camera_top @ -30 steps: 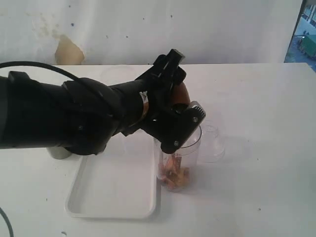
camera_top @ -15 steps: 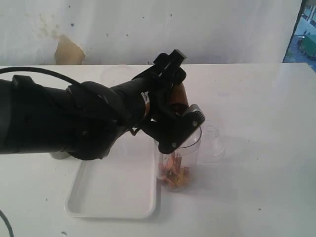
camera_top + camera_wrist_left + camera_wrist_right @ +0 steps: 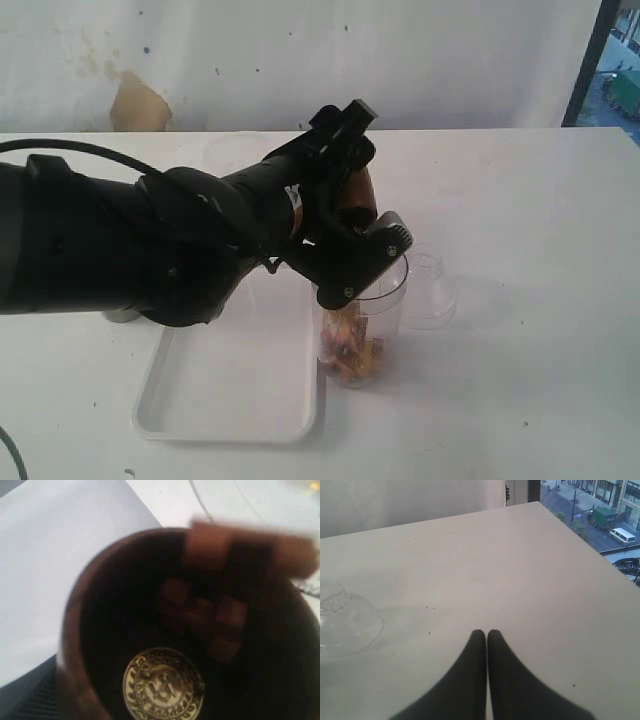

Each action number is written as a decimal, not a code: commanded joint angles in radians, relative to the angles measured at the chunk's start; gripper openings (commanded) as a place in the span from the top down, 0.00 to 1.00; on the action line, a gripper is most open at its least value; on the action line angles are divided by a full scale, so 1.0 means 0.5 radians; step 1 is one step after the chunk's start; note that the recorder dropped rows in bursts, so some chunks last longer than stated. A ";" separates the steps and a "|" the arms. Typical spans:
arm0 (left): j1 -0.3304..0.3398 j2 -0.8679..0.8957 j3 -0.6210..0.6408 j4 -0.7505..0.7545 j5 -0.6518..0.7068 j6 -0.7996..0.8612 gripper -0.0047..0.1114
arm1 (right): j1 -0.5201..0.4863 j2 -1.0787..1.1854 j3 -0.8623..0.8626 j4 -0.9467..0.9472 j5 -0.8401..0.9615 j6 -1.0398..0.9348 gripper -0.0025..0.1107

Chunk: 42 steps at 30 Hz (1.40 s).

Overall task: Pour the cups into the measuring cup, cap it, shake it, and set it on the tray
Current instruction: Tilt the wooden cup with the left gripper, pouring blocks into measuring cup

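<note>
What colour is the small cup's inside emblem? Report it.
Gold emblem on the cup's dark floor; clearest in left wrist view.

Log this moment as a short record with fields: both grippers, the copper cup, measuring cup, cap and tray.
left gripper: shut on copper cup, tipped above measuring cup
right gripper: shut, holding nothing, over table
measuring cup: upright beside tray, orange-brown pieces at bottom
cap: on table, off the measuring cup
tray: visible part bare

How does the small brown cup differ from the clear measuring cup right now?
The brown cup is opaque; the measuring cup is clear. The brown cup is smaller than the measuring cup. The brown cup is held tilted in the air; the measuring cup stands upright on the table. Both hold small brownish pieces.
</note>
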 commanded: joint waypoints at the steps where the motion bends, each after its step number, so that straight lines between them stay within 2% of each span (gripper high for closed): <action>1: -0.008 -0.009 -0.019 0.011 -0.009 0.000 0.96 | -0.004 -0.008 0.011 0.001 -0.013 0.009 0.98; 23: -0.008 -0.009 -0.019 0.011 -0.033 0.089 0.96 | -0.004 -0.008 0.011 0.001 -0.013 0.009 0.98; 30: -0.008 -0.009 -0.019 0.011 -0.157 -0.342 0.96 | -0.004 -0.008 0.011 0.001 -0.013 0.009 0.98; 33: -0.008 -0.009 -0.019 0.011 -0.206 -0.372 0.96 | -0.004 -0.008 0.011 0.001 -0.013 0.009 0.98; 38: -0.008 -0.009 -0.020 0.011 -0.127 -0.227 0.96 | -0.004 -0.008 0.011 0.001 -0.013 0.009 0.98; 42: -0.008 -0.009 -0.020 0.011 0.012 0.128 0.96 | -0.004 -0.008 0.011 0.001 -0.013 0.009 0.98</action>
